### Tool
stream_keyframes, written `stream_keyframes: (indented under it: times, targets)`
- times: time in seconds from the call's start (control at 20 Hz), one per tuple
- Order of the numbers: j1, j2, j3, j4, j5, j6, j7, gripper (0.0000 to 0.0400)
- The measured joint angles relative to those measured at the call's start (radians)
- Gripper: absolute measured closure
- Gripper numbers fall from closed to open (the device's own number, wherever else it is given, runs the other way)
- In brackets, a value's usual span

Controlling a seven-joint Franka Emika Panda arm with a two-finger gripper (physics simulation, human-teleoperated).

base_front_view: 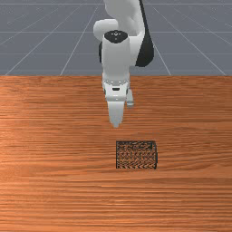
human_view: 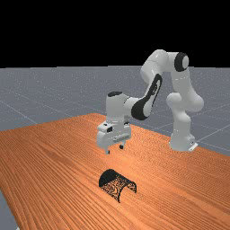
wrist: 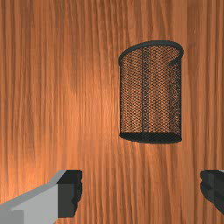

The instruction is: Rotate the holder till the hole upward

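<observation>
Tool up over the desk, 2 fingers wide apart. 1 mesh holder lying on its side on the desk, at 5 o'clock from the tool, front view.

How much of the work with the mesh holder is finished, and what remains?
None of the turning looks done: the black mesh holder lies on its side on the wooden table, hole facing sideways. Nothing is in hand: the open gripper hovers apart from it. Left: probably gripping the holder, then rotating it until the hole points upward.
</observation>
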Motion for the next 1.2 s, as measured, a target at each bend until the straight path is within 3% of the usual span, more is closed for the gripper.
stream_keyframes:
  times: [0.05,0.1,0.15,0.25,0.3,0.35,0.4,0.5,0.65,0.7,0.8,1.2]
  targets:
    - [0.000,0.000,0.000,0.000,0.000,0.000,0.000,0.0157]
    - [0.000,0.000,0.000,0.000,0.000,0.000,0.000,0.0252]
    - [0.000,0.000,0.000,0.000,0.000,0.000,0.000,0.0310]
    - [0.000,0.000,0.000,0.000,0.000,0.000,0.000,0.0367]
    - [0.004,0.000,-0.004,0.000,-0.010,-0.001,0.009,0.0223]
    - [0.005,-0.001,-0.004,0.000,-0.010,-0.001,0.009,0.0135]
    - [0.004,-0.002,-0.004,0.000,-0.010,-0.003,0.009,0.0082]
    - [0.019,-0.001,-0.003,0.002,-0.002,-0.003,0.063,0.0030]
    - [0.066,0.005,0.005,0.011,-0.008,-0.007,0.160,0.0007]
    - [0.049,0.007,0.041,0.012,0.040,-0.003,0.080,0.0004]
    - [0.108,0.015,0.018,0.027,-0.007,-0.011,0.236,0.0001]
    - [0.240,0.073,0.048,0.122,-0.026,-0.047,0.438,0.0000]
